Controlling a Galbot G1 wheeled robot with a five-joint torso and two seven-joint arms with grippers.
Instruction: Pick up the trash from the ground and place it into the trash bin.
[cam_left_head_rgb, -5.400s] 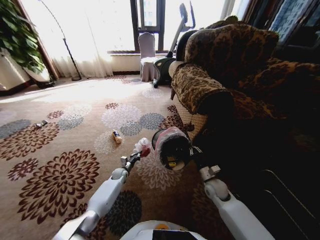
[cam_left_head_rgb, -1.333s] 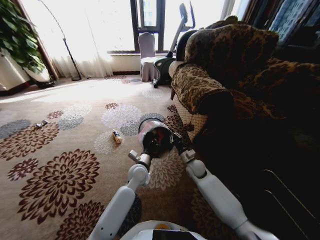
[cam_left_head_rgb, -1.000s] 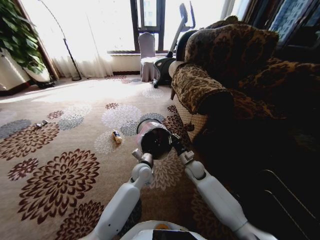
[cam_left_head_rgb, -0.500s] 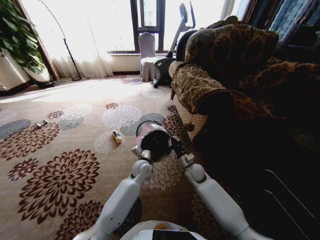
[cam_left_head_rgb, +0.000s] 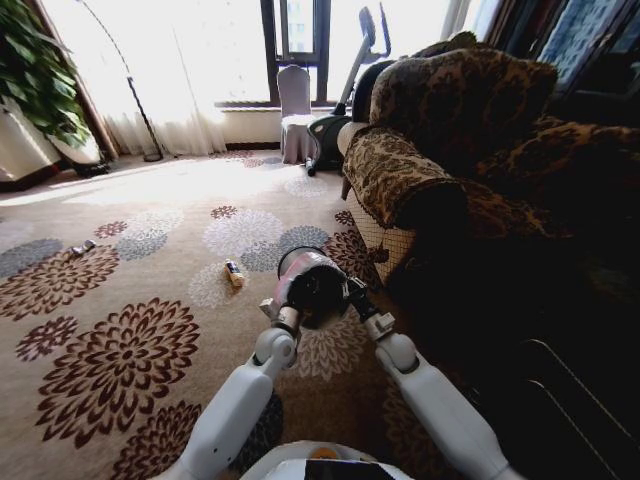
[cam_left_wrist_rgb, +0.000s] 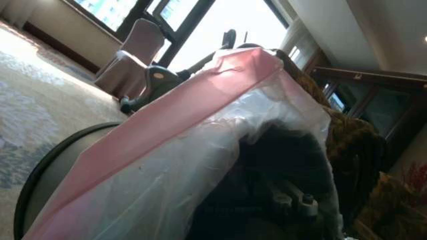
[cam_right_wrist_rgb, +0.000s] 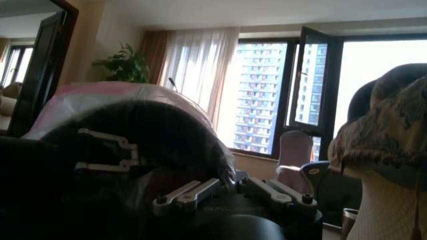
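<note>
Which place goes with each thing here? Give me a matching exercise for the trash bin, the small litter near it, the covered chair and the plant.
Things:
1. trash bin
2. small litter
3. covered chair
4. plant

Places:
A. by the far window
B. tipped, between the left hand and the right hand
C. far left corner of the room
D. lying on a pale carpet flower

Pairs: 1-B; 2-D; 3-A; 4-C

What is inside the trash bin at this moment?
The trash bin is tipped, its mouth facing the robot. The left gripper sits at that mouth. The interior is dark; any trash inside cannot be made out.
</note>
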